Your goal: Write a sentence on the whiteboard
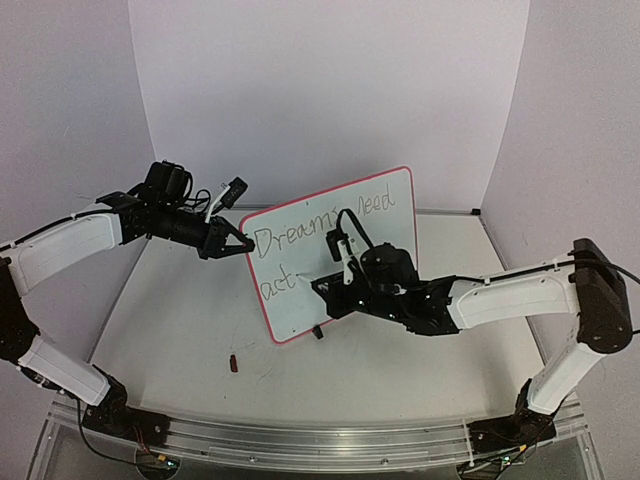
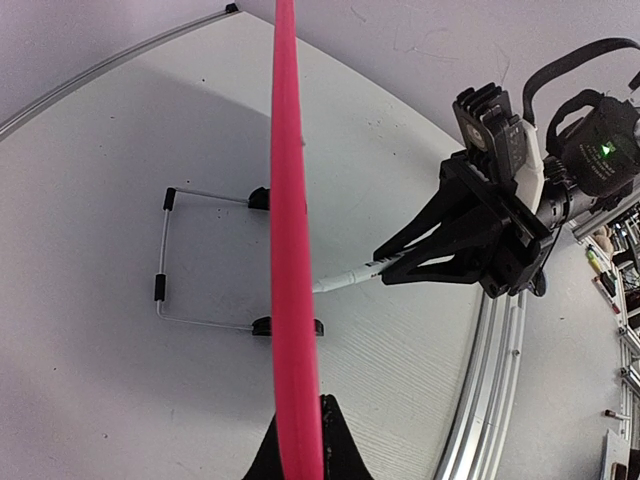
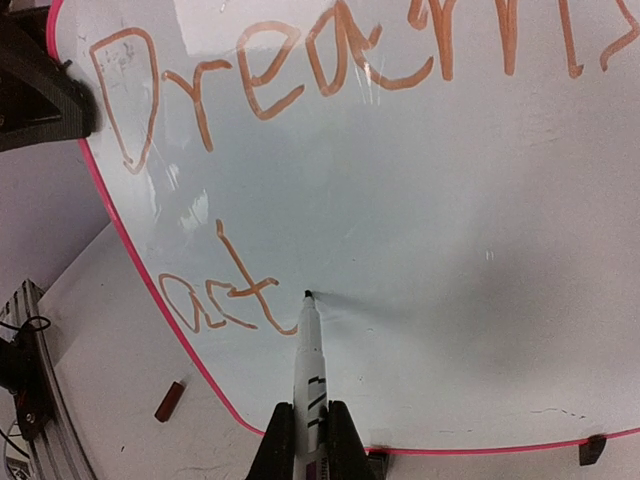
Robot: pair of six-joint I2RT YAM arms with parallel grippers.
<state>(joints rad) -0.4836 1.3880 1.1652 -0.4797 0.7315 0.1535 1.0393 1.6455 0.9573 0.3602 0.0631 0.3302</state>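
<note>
The whiteboard (image 1: 340,250), glossy white in a thin red frame, stands tilted on the table. My left gripper (image 1: 228,240) is shut on its left edge; in the left wrist view that red edge (image 2: 290,200) runs between my left gripper's (image 2: 298,425) black fingers. The sentence (image 1: 325,230) reads "Dreams need" on the upper line and "act" (image 3: 220,300) below. My right gripper (image 3: 305,440) is shut on a white marker (image 3: 308,370). Its tip touches the board just right of "act". The right gripper (image 1: 340,290) sits in front of the board's lower middle.
A small red-brown marker cap (image 1: 233,363) lies on the table below the board's lower left corner. The board's wire stand (image 2: 165,250) with black feet rests behind it. An aluminium rail (image 1: 320,440) runs along the near edge, and white walls close in the back.
</note>
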